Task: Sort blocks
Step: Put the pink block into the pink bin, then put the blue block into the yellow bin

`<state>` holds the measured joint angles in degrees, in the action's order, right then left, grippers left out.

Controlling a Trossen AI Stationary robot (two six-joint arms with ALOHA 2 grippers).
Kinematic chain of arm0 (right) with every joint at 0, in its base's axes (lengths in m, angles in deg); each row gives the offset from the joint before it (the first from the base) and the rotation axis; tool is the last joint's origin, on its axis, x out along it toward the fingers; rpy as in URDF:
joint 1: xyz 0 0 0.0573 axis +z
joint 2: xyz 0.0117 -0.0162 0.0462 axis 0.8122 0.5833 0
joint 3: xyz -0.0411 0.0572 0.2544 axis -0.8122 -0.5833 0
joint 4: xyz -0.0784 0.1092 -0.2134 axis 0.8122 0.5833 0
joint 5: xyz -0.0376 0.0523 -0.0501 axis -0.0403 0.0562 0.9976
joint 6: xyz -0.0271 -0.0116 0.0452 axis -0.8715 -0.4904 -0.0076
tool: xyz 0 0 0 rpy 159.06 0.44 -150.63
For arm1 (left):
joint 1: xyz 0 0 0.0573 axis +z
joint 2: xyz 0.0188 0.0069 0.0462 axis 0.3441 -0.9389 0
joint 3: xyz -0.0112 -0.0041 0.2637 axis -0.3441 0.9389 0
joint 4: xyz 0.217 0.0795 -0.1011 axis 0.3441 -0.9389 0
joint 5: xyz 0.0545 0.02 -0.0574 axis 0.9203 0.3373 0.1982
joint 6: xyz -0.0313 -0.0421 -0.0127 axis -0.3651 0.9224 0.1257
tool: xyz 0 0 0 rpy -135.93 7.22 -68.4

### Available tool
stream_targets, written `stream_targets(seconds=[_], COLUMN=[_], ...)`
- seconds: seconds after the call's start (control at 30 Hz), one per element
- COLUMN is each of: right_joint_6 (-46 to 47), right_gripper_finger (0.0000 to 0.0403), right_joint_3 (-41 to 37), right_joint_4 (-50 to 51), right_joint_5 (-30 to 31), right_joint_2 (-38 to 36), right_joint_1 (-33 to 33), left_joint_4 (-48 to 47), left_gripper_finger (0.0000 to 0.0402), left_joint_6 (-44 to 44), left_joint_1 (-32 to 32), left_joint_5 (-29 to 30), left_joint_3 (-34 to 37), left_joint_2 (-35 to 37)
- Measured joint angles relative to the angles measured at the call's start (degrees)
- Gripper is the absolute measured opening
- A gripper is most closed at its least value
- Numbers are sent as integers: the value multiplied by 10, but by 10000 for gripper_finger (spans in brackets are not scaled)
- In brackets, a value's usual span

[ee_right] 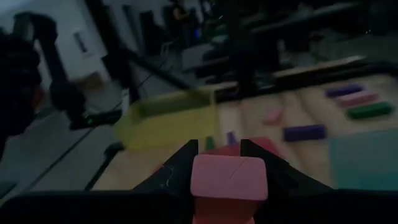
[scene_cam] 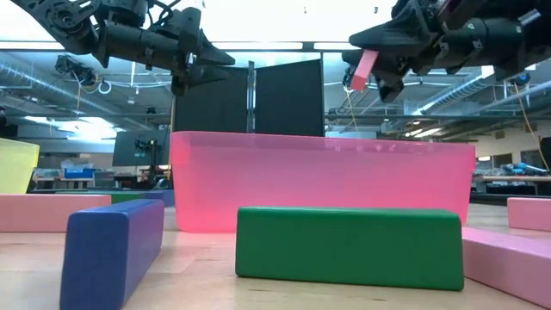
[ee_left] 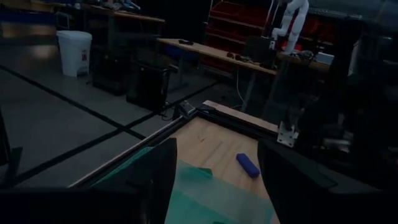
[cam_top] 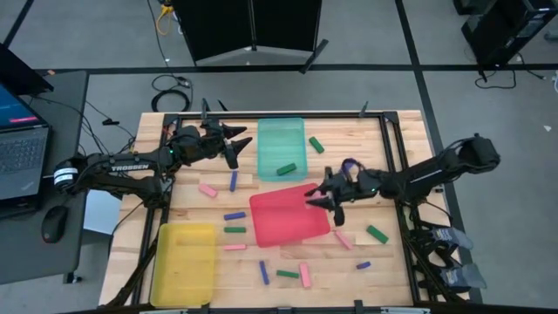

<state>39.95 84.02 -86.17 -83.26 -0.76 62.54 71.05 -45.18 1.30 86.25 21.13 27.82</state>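
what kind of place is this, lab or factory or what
Most likely a robotics lab or workshop. A wooden table carries two robot arms, a laptop sits on a desk beside it, and beyond are workbenches and open ceiling ductwork.

Both arms are matte black, built of jointed tubular segments. The left arm [cam_top: 131,166] carries white "TROSSEN" lettering along its link. Each tool, left [cam_top: 240,141] and right [cam_top: 324,199], ends in two dark, tapered, wedge-shaped fingers [ee_left: 155,180].
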Motion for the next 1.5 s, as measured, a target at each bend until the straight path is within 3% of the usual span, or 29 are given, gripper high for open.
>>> stream_targets(seconds=[0.17, 0.37, 0.53, 0.8, 1.27, 1.5], right_joint_6=[23, 41, 13, -49, -47, -113], right_gripper_finger=[126, 255, 306, 302, 293, 291], right_joint_3=[31, 38, 38, 20, 13, 13], right_joint_4=[-1, -13, -35, 12, 323, 371], right_joint_5=[-2, -2, -1, 33, 210, 320], right_joint_2=[71, 105, 66, -58, -286, -389], right_joint_1=[16, 29, 44, 60, 65, 61], left_joint_4=[-6, -17, -19, -23, -57, -56], left_gripper_finger=[231, 231, 231, 231, 231, 231], left_joint_6=[0, 6, 15, 28, 30, 17], left_joint_1=[0, 0, -1, -1, -2, -2], left_joint_5=[11, 14, 14, -3, -18, -18], left_joint_3=[0, 0, 0, 0, 0, 0], left_joint_2=[0, 0, 0, 0, 0, 0])
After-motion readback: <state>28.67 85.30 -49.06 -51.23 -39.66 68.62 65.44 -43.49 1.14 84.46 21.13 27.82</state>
